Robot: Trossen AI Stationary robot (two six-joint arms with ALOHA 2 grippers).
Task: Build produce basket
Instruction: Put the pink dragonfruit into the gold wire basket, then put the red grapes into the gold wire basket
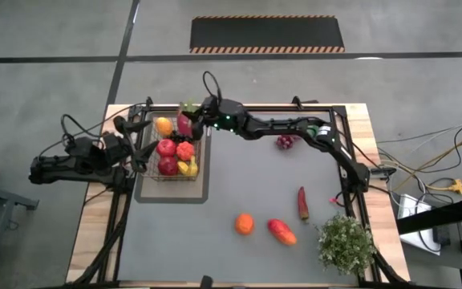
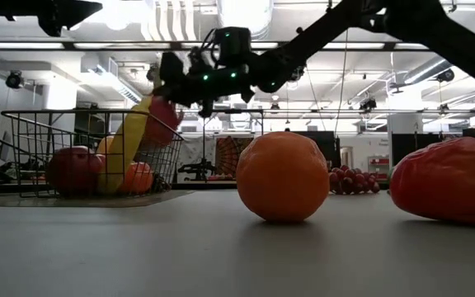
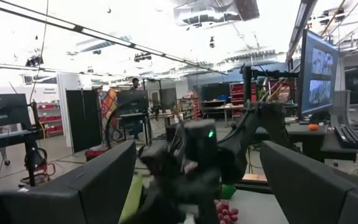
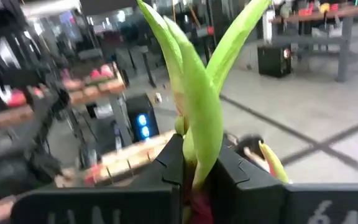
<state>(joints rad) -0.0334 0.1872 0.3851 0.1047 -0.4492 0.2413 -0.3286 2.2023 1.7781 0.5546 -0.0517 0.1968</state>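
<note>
Right gripper (image 1: 192, 119) is over the far right corner of the basket (image 1: 146, 154), fingers pinched together on the base of the green leaves of the pink dragon fruit (image 1: 184, 124); the right wrist view shows the leaves (image 4: 194, 93) squeezed between the two dark fingers (image 4: 166, 168), and the low view shows the fruit (image 2: 162, 121) hanging at about rim height of the basket (image 2: 39, 132). The basket stands at the left side of the grey mat (image 1: 295, 201), near its far edge, on a flat grey tray (image 1: 203, 189). Inside it: an orange (image 1: 163, 125) at the far side, two red apples (image 1: 166, 148) in the middle and near side, a red-orange fruit (image 1: 185, 150), a yellow banana (image 1: 188, 168) at the near right. Left gripper (image 1: 139, 154) waits just outside the basket's left wall, fingers spread apart, nothing between them. On the mat outside the basket: purple grapes (image 1: 285, 142) toward the far edge, a red chilli (image 1: 302, 202) toward the right edge, an orange (image 1: 245, 224) and a red-orange mango (image 1: 281, 232) near the front edge. A potted green plant (image 1: 345, 243) sits at the near right corner of the table.
</note>
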